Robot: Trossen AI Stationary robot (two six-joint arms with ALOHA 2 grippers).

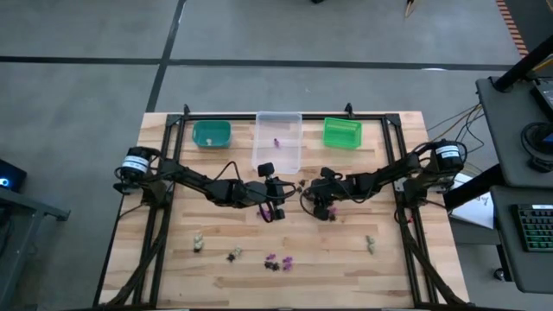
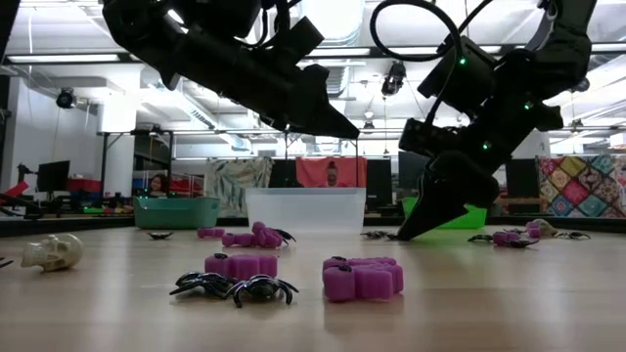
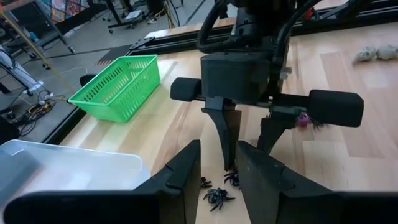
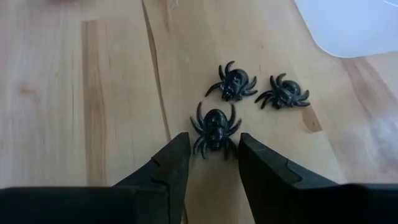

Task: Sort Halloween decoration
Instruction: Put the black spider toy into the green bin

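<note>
Three black spider decorations (image 4: 235, 82) (image 4: 286, 91) (image 4: 214, 127) lie flat on the wooden table just in front of the clear bin (image 1: 278, 141). My right gripper (image 4: 213, 149) (image 1: 305, 192) slants down over them, open, its fingertips on either side of the nearest spider. My left gripper (image 3: 219, 169) (image 1: 276, 206) hangs above the table close by, facing the right gripper, open with a narrow gap and nothing in it. More purple, black and beige decorations (image 1: 276, 261) (image 1: 199, 243) (image 1: 370, 244) lie toward the near edge. My right gripper comes slanting down from the table's right side. Its two fingertips (image 4: 180, 146) flank the rear legs (image 4: 202, 148) of the nearest black spider, which lies flat on the table. I cannot tell whether the fingertips touch it.
A teal bin (image 1: 212, 134), the clear bin holding one purple piece (image 1: 276, 141), and a green bin (image 1: 342, 133) stand in a row at the far edge. A purple piece (image 1: 333, 212) lies under the right arm. A black frame borders the table's sides.
</note>
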